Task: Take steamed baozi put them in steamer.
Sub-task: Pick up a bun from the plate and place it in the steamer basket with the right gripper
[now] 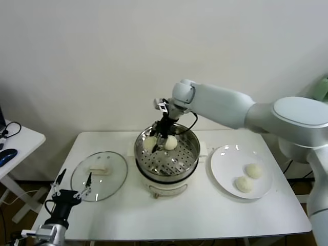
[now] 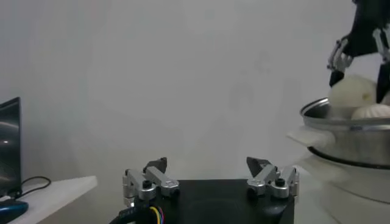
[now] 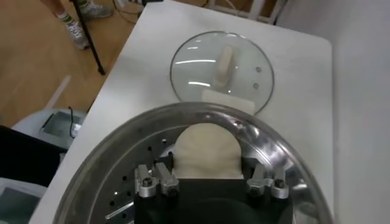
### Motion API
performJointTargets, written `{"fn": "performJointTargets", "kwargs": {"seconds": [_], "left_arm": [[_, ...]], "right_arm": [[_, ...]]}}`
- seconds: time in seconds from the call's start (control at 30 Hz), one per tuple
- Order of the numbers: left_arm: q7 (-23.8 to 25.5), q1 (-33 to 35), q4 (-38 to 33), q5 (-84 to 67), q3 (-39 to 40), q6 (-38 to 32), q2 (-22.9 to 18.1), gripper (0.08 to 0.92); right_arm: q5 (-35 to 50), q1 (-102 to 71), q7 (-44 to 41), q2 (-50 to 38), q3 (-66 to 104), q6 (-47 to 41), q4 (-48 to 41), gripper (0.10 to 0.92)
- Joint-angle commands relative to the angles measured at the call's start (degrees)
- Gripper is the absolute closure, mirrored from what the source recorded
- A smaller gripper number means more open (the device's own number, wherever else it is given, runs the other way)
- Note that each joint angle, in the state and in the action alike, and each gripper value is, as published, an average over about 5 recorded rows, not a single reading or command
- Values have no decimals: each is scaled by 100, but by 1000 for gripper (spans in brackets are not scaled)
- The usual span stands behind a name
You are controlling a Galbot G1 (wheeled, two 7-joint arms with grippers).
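Over the steamer: my right gripper (image 1: 163,132) hangs at the far rim, reached in from my right side.
Right gripper state: my fingers (image 3: 159,181) stand spread on either side of a steamed baozi (image 3: 204,152); I cannot tell whether the pads press it or only flank it.
Steamer (image 1: 182,159): a shiny steel basket with a perforated floor, sitting on a white cooker base (image 1: 164,187) at the middle of the white table (image 1: 205,215).
Baozi in the steamer: two, side by side at the far edge of the basket, one (image 1: 149,144) to the left of my fingers and one (image 1: 170,142) just right of them.
Baozi on the plate: two more (image 1: 253,170) (image 1: 243,184) lie close together on the white plate (image 1: 221,159), to the right of the steamer.
Glass lid (image 1: 115,179): flat on the table left of the steamer, pale knob (image 1: 100,169) up.
Left gripper (image 1: 72,185): parked low at the near left corner of the table, its fingers (image 2: 152,176) spread wide, holding nothing.
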Motion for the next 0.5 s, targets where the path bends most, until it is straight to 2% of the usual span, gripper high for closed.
{"fn": "performJointTargets", "kwargs": {"seconds": [0.03,0.5], "left_arm": [[3,-7,-13,9,11,11,-55,177],[2,-2,49,5,15,-16,-58,177]], "right_arm": [[-271,-209,-4,171,-49,3,-100,321],[-667,-372,-31,238,-19,142,-282,321]]}}
